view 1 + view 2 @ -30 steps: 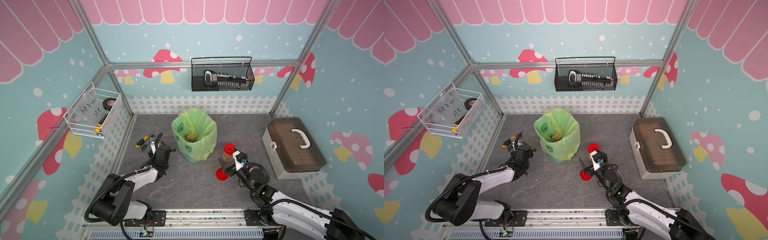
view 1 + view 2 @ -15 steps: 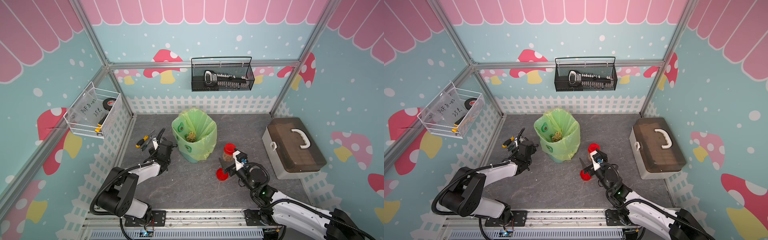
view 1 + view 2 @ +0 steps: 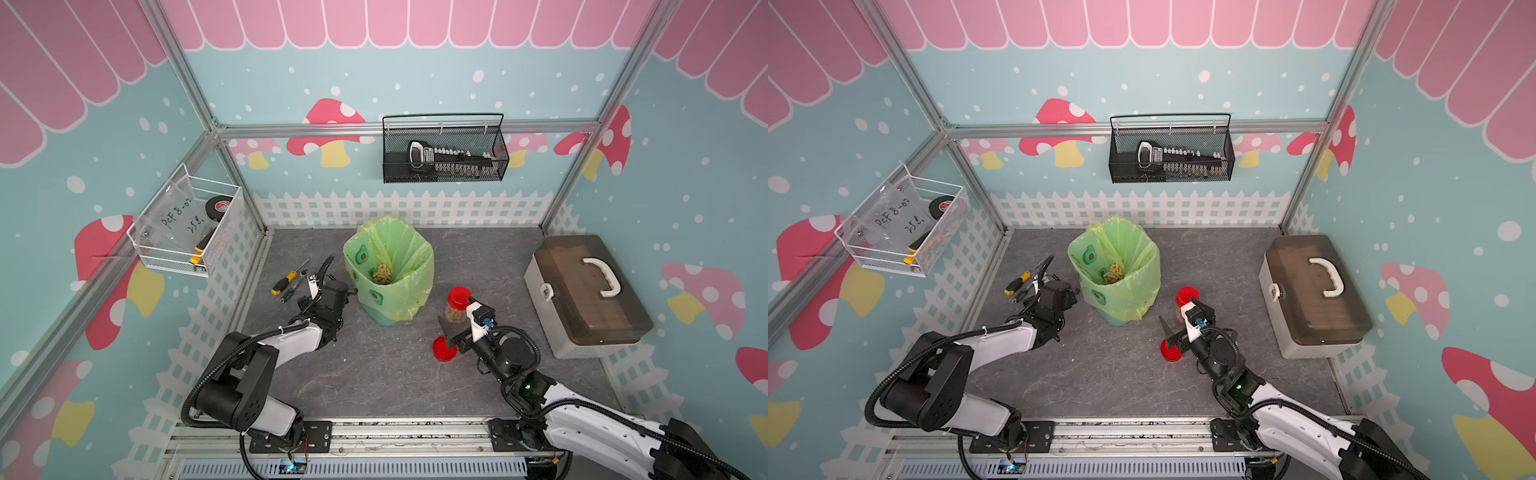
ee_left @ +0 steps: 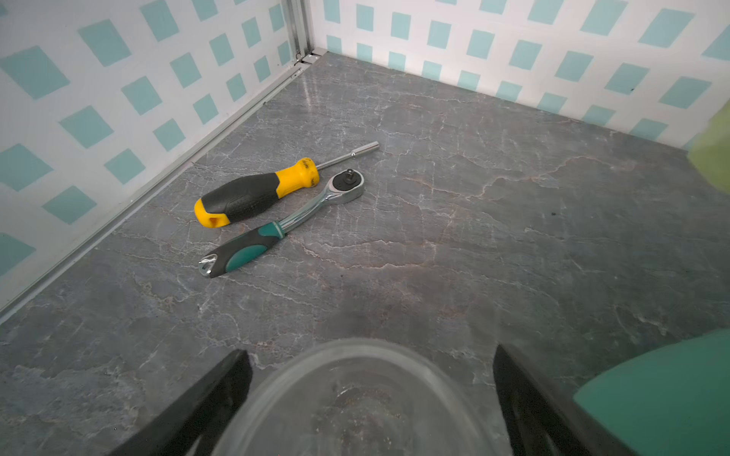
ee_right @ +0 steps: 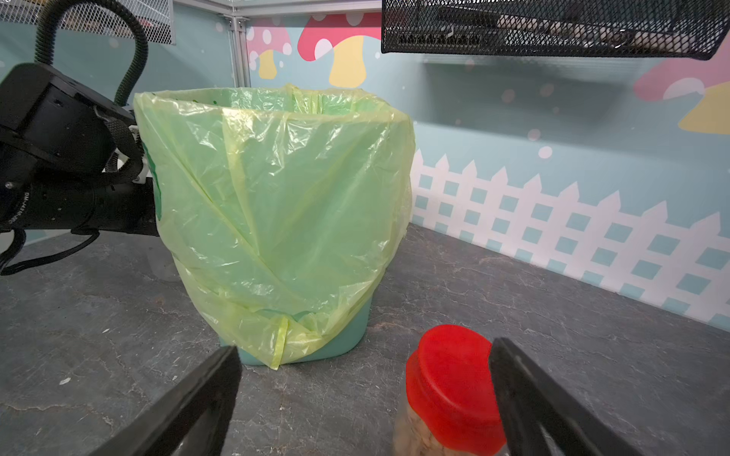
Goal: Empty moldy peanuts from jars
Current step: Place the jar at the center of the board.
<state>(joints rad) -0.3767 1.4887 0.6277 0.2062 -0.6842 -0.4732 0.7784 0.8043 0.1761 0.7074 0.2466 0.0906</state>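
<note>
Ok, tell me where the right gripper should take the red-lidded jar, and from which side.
Take the red-lidded jar by its clear body just under the lid, coming in level from the robot's side: it stands upright, round, with the lid on. The open right gripper has it close to one finger, so I'd centre it first.

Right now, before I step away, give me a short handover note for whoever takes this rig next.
Left tool: open, around an empty, lidless clear jar beside the bin.
Right tool: open, holding nothing, with a red-lidded jar of peanuts between its fingers.
Done: some peanuts lie in the bin; a loose red lid lies by the right tool.
To do: uncap and empty the red-lidded jar. No third jar is in view.
</note>
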